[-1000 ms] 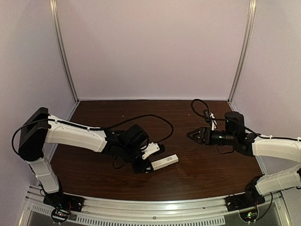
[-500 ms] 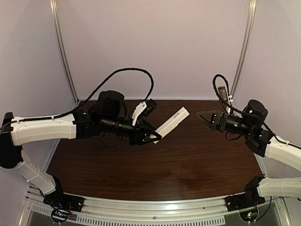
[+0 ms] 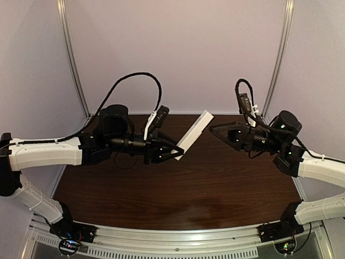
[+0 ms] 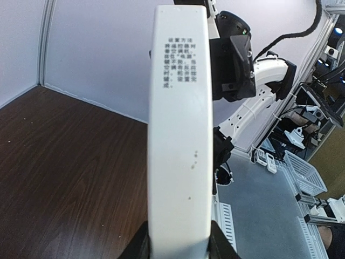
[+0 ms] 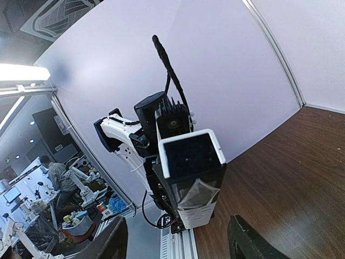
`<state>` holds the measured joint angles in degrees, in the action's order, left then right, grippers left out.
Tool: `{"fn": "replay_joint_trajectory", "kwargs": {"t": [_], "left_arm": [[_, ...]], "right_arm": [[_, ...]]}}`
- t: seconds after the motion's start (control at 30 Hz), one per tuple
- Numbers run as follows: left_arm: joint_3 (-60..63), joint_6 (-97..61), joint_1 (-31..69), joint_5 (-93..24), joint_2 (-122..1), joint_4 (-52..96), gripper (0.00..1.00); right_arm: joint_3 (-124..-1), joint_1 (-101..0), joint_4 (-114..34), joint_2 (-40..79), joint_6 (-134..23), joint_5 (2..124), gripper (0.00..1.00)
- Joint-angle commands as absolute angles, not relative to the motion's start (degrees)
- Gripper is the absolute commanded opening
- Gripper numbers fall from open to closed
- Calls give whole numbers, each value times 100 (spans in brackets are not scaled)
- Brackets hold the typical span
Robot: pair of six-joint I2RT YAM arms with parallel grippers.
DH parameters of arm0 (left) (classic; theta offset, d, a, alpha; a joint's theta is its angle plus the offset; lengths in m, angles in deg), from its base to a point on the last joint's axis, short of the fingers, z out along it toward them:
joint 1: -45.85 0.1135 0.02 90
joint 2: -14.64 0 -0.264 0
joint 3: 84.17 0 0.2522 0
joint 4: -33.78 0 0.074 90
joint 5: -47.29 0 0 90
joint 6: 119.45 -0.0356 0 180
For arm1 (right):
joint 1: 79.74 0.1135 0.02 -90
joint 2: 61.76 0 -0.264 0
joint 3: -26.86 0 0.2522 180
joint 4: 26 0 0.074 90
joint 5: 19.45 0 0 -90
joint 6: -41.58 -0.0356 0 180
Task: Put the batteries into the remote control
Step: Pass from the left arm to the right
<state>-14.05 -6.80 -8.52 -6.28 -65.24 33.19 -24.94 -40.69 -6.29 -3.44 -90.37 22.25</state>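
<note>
Aloft, remote control (image 3: 195,131) gripped by left claw (image 3: 178,154), right claw (image 3: 213,130) spread nearby.

The top view is dim and soft, with a pale sheen on the dark surface (image 3: 215,189) by the front rail (image 3: 178,238). The left wrist view is brighter; print on the remote (image 4: 180,135) reads sharp. In the right wrist view a lamp (image 5: 21,73) glares, straight lines bow, and the right fingers (image 5: 110,243) blur.

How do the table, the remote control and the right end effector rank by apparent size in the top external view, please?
1. table
2. right end effector
3. remote control
</note>
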Motion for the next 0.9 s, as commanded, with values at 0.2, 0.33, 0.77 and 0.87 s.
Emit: {"fn": "replay_joint_trajectory", "kwargs": {"t": [0.2,0.33,0.77,0.87], "left_arm": [[-1453,-349,-816,-318,-6552,4272,15],[-1504,-232,-820,-306,-6601,4434,15],[-1530,-181,-819,-276,-6644,4512,15],[-1531,-153,-820,-311,-6662,4493,18]], "right_arm": [[-3101,-3601,-391,287,-8756,2505,62],[-3239,-3517,-323,447,-8745,2511,57],[-3347,-3448,-274,585,-8762,2447,25],[-3378,-3447,-392,562,-8695,2463,20]]}}
